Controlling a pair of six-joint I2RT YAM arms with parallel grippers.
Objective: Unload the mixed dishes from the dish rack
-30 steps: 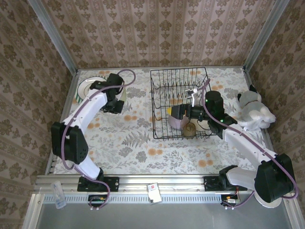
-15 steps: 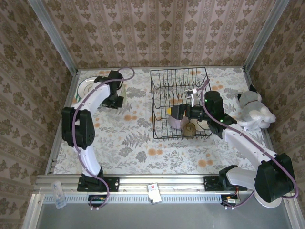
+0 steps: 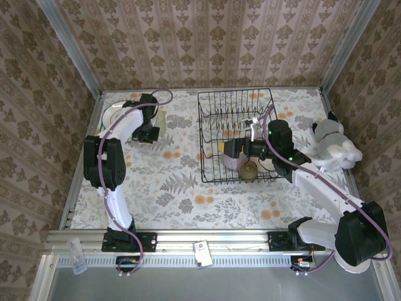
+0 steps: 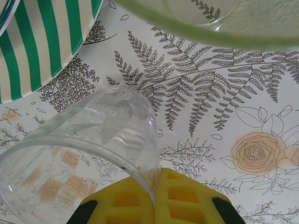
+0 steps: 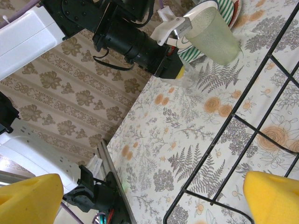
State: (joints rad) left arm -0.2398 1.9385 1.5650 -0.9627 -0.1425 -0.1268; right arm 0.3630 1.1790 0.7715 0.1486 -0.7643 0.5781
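My left gripper (image 4: 156, 179) is shut on the rim of a clear glass tumbler (image 4: 88, 140), which tilts low over the floral cloth. Beside it are a green-striped plate (image 4: 42, 42) and a pale green tumbler (image 4: 219, 23). From above, the left gripper (image 3: 147, 134) is at the far left by the green-striped plate (image 3: 113, 114). The black wire dish rack (image 3: 207, 135) stands mid-table. My right gripper (image 3: 227, 149) reaches into it, open, over a lilac bowl (image 3: 233, 163). A small amber cup (image 3: 250, 170) sits in the rack's near end. The right gripper (image 5: 152, 200) holds nothing.
A white-grey soft toy (image 3: 335, 147) lies at the right edge of the table. Rack wires (image 5: 243, 121) cross the right wrist view, where the left arm (image 5: 126, 37) shows far off. Open floral cloth (image 3: 182, 194) lies between rack and arm bases.
The left arm's elbow has moved away from the left edge while its gripper stayed by the striped plate, still shut on the tumbler. The right arm has not moved.
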